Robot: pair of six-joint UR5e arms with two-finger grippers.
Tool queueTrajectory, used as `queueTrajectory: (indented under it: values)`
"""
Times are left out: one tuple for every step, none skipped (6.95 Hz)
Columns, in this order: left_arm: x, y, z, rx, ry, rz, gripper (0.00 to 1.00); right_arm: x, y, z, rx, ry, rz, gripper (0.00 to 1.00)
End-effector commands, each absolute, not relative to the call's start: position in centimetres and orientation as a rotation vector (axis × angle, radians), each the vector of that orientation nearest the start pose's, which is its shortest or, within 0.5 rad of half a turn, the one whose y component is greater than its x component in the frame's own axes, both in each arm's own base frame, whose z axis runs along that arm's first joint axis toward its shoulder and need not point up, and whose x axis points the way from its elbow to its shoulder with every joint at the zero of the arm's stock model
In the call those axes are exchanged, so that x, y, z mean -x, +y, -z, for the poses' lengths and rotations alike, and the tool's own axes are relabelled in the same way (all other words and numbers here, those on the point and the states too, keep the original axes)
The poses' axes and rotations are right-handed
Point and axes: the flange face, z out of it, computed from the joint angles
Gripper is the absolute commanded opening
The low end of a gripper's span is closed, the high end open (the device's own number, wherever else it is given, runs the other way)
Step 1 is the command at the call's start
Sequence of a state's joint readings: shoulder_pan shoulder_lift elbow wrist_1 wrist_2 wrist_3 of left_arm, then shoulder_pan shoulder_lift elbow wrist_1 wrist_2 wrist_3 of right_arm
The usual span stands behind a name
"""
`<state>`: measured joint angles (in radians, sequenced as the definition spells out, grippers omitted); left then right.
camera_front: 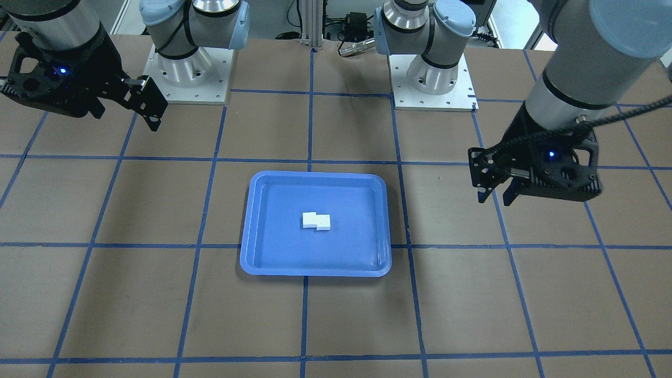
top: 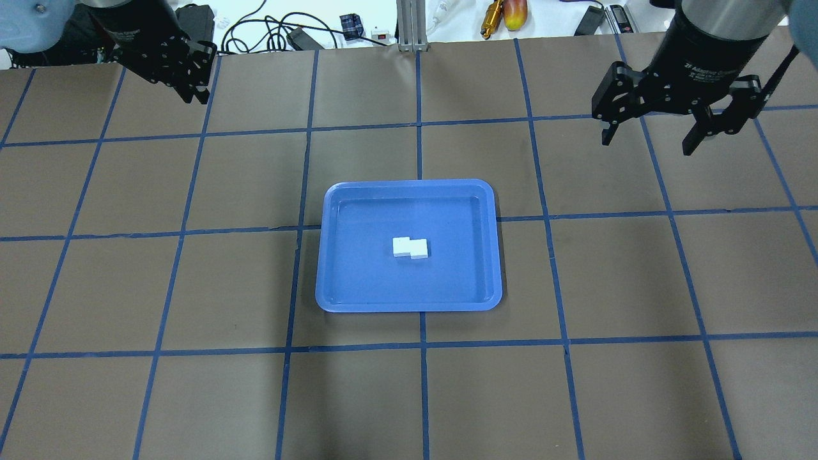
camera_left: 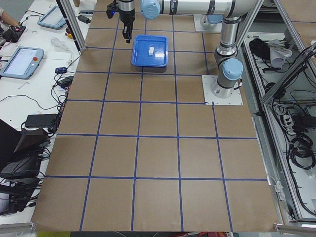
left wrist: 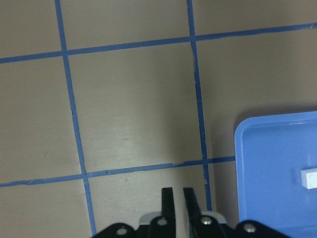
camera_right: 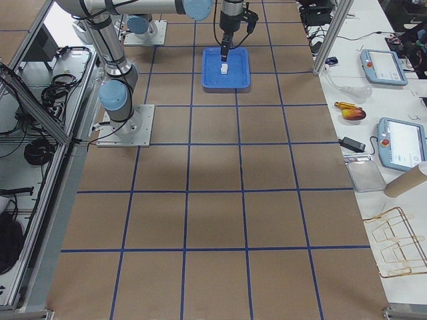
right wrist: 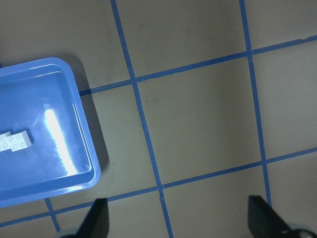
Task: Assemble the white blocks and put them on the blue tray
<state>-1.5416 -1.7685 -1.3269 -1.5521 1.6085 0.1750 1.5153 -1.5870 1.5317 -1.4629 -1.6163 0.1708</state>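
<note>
The two white blocks lie joined, offset by half a brick, in the middle of the blue tray. They also show in the front view inside the tray. My left gripper is partly open and empty, raised well to the tray's left and apart from it; it also shows in the front view. My right gripper is open and empty, raised well to the tray's right. The left wrist view shows the parted fingertips beside the tray's corner. The right wrist view shows the blocks.
The table is brown with a grid of blue tape lines. The two arm bases stand on the robot's side. Cables and small tools lie beyond the far edge.
</note>
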Motion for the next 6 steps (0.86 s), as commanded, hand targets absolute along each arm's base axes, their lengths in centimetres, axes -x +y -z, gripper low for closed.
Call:
queueTrajectory:
  values:
    - [13.4, -57.2, -50.7, -0.211, 3.086, 0.091, 0.7, -10.8, -48.3, -50.6, -0.361, 3.179, -0.065, 1.0]
    - [13.3, -57.1, -50.2, -0.219, 3.085, 0.079, 0.92, -10.8, -48.3, -50.7, -0.353, 3.178, -0.063, 1.0]
    - [13.1, -57.0, -49.1, -0.215, 3.092, 0.046, 1.0, -11.3, -48.3, -50.7, -0.249, 3.187, -0.057, 1.0]
    - [13.0, -56.4, -49.3, -0.191, 3.09, 0.048, 1.0, -11.5, -48.4, -50.9, -0.186, 3.189, -0.02, 1.0]
    - [12.9, -55.6, -50.5, -0.185, 3.085, 0.076, 1.0, -11.5, -48.5, -51.0, -0.186, 3.189, -0.012, 1.0]
    - [12.0, -55.3, -51.5, -0.158, 3.096, 0.084, 1.0, -11.5, -48.4, -50.9, -0.186, 3.187, -0.015, 1.0]
